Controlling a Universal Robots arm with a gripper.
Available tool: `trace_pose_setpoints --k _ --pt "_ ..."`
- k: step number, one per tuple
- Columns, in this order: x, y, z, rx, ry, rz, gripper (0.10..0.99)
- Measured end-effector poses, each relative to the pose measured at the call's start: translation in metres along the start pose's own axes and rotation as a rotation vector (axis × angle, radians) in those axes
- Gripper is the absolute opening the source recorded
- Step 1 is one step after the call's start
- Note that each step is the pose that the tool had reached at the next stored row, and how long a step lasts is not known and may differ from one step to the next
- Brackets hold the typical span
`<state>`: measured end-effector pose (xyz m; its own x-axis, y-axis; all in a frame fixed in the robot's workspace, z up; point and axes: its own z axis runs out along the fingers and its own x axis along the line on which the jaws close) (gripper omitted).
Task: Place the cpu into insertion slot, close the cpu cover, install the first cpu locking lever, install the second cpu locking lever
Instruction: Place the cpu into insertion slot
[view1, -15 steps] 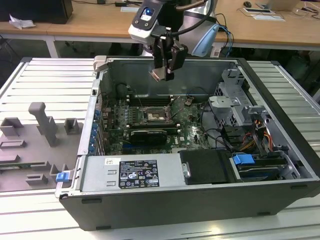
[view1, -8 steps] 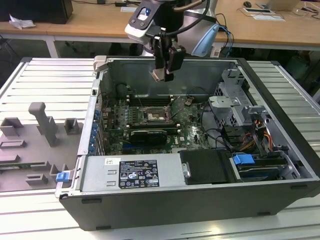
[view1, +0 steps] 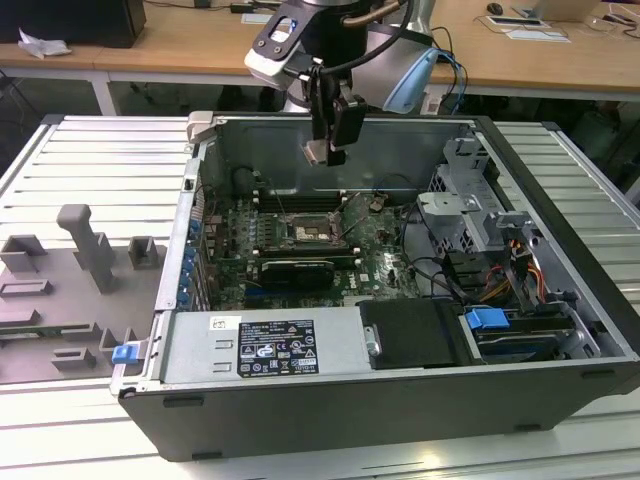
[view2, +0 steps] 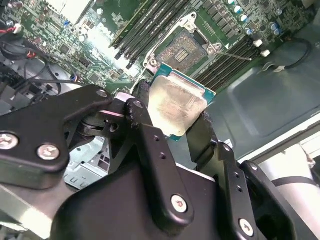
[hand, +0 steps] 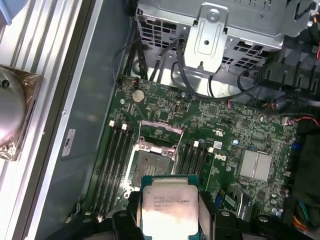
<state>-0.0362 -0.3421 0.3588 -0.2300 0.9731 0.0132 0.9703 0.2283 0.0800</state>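
Silvery-beige cpu (hand: 169, 210) clamped in the black gripper (view2: 172, 117), hanging above the open computer case (view1: 400, 415), insertion slot (hand: 150, 162) bare on the green motherboard (hand: 220, 125) below, cpu cover (hand: 161, 128) raised

The chip (view1: 314, 151) is hanging between the gripper's (view1: 328, 150) fingers, above the socket (view1: 305, 231), which is sitting mid-board between memory slots (hand: 116, 160) inside the open computer case (view1: 560, 210). A drive cage (view1: 470, 200) is standing at the exterior view's right.
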Motion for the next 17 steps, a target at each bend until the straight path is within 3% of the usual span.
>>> trace_pose_setpoints --k 7,17 --pt "0.0000 -0.0001 0.0017 -0.001 -0.0035 0.045 0.541" --pt "-0.0001 -0.0006 0.0064 0.004 -0.0041 0.066 0.541"
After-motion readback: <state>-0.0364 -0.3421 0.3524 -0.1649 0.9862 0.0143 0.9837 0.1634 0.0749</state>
